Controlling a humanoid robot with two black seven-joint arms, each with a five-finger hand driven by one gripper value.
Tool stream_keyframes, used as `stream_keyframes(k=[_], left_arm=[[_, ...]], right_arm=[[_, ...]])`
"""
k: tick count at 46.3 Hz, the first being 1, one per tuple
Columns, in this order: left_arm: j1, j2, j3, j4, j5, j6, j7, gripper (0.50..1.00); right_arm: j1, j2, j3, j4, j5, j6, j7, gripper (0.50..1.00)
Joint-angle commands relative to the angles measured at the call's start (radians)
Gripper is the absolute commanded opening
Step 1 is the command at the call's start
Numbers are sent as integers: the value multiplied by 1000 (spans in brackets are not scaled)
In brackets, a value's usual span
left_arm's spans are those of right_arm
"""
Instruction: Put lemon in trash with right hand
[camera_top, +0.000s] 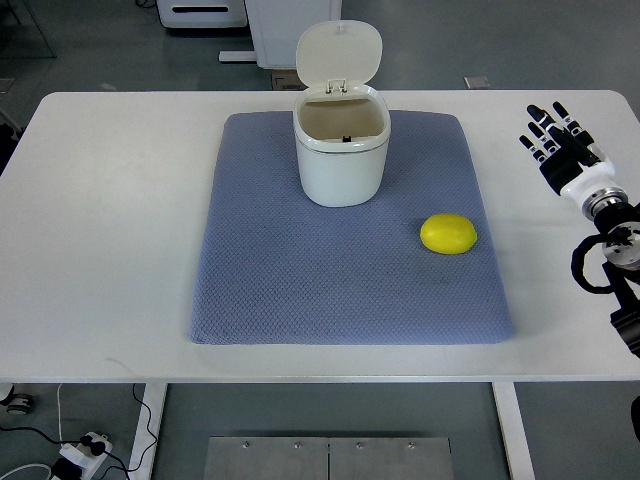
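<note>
Centrally, a white plastic trash bin (341, 148) with its lid flipped up stands on a blue-grey quilted mat (300, 280), a yellow lemon (448, 233) lies on the mat to its right, and the right hand (556, 141) hovers over the white table (110, 200), fingers extended, empty.

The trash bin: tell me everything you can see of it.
The trash bin is a small white container with rounded corners, plastic by its look. Its hinged lid is flipped fully open, standing up at the far side, so the beige inside shows and looks empty. It stands upright on the far middle of the blue mat, touching only the mat. The lemon lies apart from it, nearer and to the right.
</note>
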Motion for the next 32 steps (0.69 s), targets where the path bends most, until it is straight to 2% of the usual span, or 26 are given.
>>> stream_keyframes(k=[1,32], left_arm=[[0,0,0,0,0,0,0,1000],[0,0,0,0,0,0,0,1000]], right_arm=[[3,0,-1,0,0,0,0,1000],[9,2,-1,0,1,-2,2,1000]])
